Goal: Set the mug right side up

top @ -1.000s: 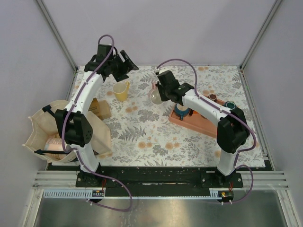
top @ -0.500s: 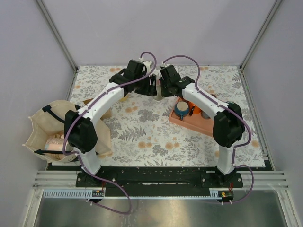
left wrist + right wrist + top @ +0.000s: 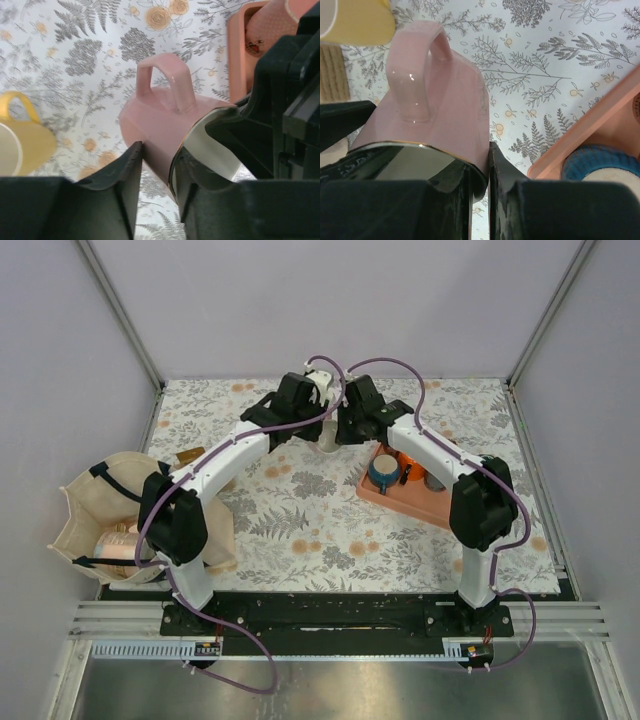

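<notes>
I've got the pink mug [image 3: 160, 120] sideways above the table [image 3: 75, 50], right tool [image 3: 489, 150] pinching its rim, left tool [image 3: 157, 156] straddling the rim (can't tell if clamped), so releasing right early probably drops it.

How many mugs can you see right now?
4. The pink mug is held at its rim by the right gripper, with the left gripper still closing around the rim; the yellow mug is on the tablecloth; the blue mug and a dotted mug are in the tray. Others may be hidden.
</notes>
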You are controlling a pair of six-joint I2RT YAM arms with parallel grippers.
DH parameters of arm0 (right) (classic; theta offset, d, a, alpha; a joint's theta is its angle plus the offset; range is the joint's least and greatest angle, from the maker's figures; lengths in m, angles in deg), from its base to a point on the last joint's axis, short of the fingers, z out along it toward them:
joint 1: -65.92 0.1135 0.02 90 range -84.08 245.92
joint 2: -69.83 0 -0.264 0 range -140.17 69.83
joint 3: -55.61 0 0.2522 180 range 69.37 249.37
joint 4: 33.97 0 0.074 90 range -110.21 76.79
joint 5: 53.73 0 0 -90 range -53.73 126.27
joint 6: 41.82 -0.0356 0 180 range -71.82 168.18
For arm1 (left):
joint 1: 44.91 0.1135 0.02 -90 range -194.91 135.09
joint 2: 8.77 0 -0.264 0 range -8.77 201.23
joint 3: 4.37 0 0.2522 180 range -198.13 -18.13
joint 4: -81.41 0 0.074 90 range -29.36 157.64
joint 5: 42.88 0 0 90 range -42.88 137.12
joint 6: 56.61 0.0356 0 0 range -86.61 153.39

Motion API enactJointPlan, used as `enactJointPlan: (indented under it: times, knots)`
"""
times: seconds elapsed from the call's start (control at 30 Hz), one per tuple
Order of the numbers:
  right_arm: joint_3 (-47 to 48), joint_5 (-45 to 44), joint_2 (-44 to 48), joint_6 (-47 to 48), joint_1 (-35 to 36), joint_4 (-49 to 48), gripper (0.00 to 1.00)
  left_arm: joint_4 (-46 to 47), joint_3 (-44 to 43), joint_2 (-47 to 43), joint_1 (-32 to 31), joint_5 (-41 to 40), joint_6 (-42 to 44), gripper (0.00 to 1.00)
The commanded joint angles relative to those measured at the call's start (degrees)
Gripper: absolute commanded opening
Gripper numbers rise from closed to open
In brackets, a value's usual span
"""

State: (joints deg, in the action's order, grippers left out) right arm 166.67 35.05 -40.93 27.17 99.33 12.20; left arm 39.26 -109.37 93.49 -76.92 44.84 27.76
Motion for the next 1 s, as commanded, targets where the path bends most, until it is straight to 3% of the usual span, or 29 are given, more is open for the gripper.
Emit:
enactJointPlan:
  times: [0.0, 0.03, 0.07, 0.13, 0.23, 0.37, 0.5, 0.63, 0.73, 0.97]
  knots:
    - [1.6, 8.4, 2.2, -2.7, -1.1, -7.1, 0.00, 5.8, 0.6, 0.8, 0.5, -3.2, 3.4, 0.21]
    - [1.4, 9.3, 2.2, -2.9, -1.2, -7.6, 0.00, 6.1, 1.0, 1.0, 0.5, -2.3, 3.7, 0.06]
    - [1.1, 10.0, 2.2, -3.1, -1.2, -8.0, 0.03, 6.4, 1.2, 1.1, 0.5, -1.6, 4.0, 0.00]
    - [0.6, 11.9, 2.3, -3.2, -1.5, -8.9, 0.19, 6.1, 1.5, 1.1, 0.5, -0.8, 4.3, 0.00]
    - [-0.3, 15.3, 3.4, -2.2, -2.5, -9.6, 0.60, 4.0, 0.4, 0.9, 1.1, -0.5, 3.5, 0.00]
    - [-3.9, 22.7, 8.9, -1.0, -6.6, -10.6, 0.84, -0.7, -1.7, 0.7, 4.4, 2.0, -0.6, 0.00]
    - [-10.4, 29.1, 17.5, 1.9, -11.7, -9.6, 0.92, -7.1, -4.9, 1.6, 8.4, 7.9, -1.6, 0.00]
    - [-14.6, 30.0, 23.4, 10.6, -14.6, -1.7, 0.98, -12.7, -10.9, 4.5, 11.5, 11.8, 1.5, 0.00]
    - [-19.3, 27.9, 29.1, 16.9, -14.9, 0.5, 0.99, -15.6, -15.6, 7.8, 11.9, 12.0, 6.6, 0.00]
    - [-27.1, 27.5, 37.3, 20.7, -14.8, 0.3, 1.00, -20.5, -23.7, 15.3, 12.1, 10.8, 14.7, 0.00]
